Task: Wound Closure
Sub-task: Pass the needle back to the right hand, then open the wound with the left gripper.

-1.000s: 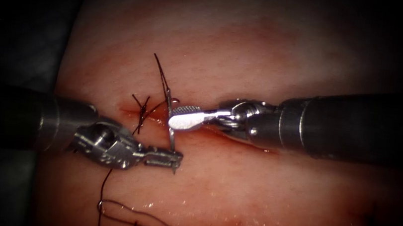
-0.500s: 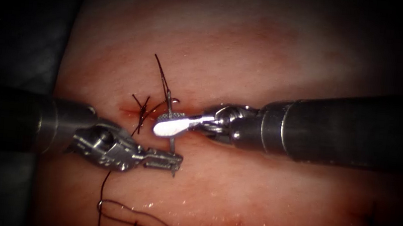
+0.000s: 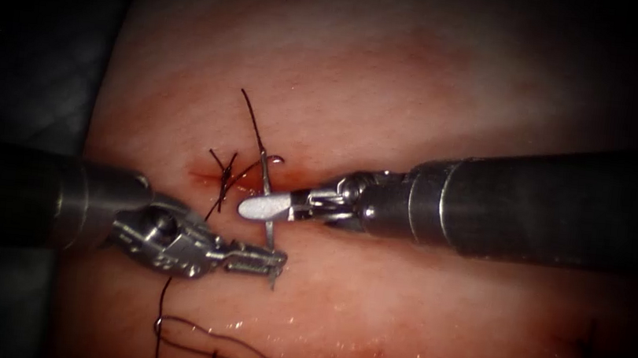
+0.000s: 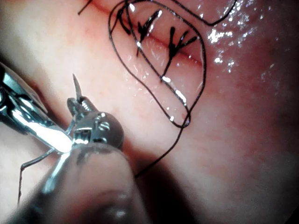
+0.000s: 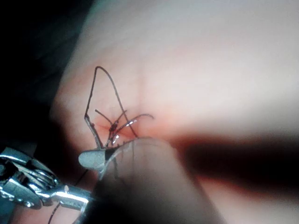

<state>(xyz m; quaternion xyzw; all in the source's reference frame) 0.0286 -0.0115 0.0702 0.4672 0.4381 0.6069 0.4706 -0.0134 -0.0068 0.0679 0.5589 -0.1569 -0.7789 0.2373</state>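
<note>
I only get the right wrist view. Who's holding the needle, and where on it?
Observer: The left arm's silver tool has its fingers shut on the thin curved steel needle, close to its sharp point.
Child: Is it stuck in the meat?
Observer: It seems free of the pale pink tissue and stands across the red cut. The right arm's tool meets its middle; I cannot tell if it grips.
Child: Where's the leftover string?
Observer: The dark thread lies in loose loops around the tied stitches.
</note>
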